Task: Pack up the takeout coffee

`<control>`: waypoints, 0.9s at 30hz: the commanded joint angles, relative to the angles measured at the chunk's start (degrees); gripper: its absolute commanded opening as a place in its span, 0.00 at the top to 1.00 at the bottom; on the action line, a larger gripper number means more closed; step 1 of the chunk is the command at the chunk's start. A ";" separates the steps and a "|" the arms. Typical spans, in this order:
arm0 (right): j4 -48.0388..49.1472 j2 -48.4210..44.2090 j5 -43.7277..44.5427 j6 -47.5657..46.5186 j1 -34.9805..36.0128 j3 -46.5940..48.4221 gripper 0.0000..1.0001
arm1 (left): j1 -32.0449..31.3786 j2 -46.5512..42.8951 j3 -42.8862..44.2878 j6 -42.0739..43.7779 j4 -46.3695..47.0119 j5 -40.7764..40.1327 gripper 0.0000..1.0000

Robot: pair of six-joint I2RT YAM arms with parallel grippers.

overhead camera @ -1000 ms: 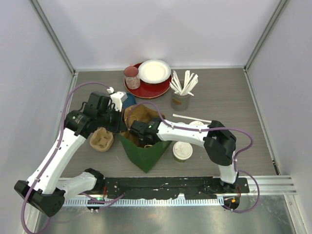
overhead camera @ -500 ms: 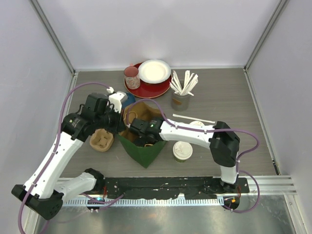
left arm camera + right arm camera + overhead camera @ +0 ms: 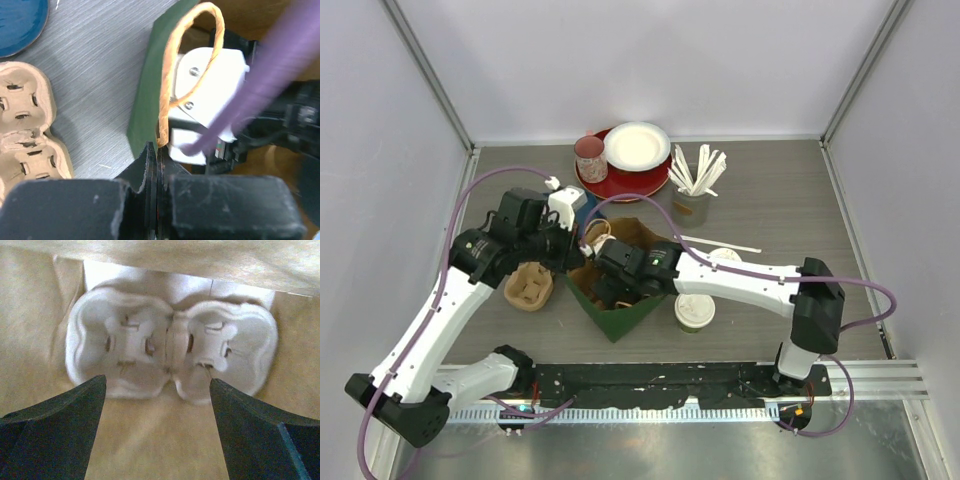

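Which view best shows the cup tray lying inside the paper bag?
Right wrist: the cup tray fills the frame, both wells empty. In top external and left wrist, the right arm and bag hide it.

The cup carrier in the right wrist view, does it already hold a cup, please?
No, both wells of the cup carrier lying in the bag are empty.

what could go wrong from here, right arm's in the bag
The left end effector pinches only the thin paper rim; a tug might tear it or let the green bag sag shut.
The open right end effector sits deep inside above the cup carrier; pulling out, the arm could snag the rim and tip the bag.
The lidded cup stands close by and could get knocked.
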 commanded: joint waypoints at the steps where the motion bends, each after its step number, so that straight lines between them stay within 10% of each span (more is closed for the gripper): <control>1: 6.21 -5.22 2.29 -0.95 0.72 2.71 0.10 | -0.23 0.19 0.83 -0.23 0.52 2.29 1.00; 27: 7.35 -12.25 9.76 0.28 2.04 11.50 0.10 | -0.23 0.10 -0.84 -2.43 1.14 3.43 1.00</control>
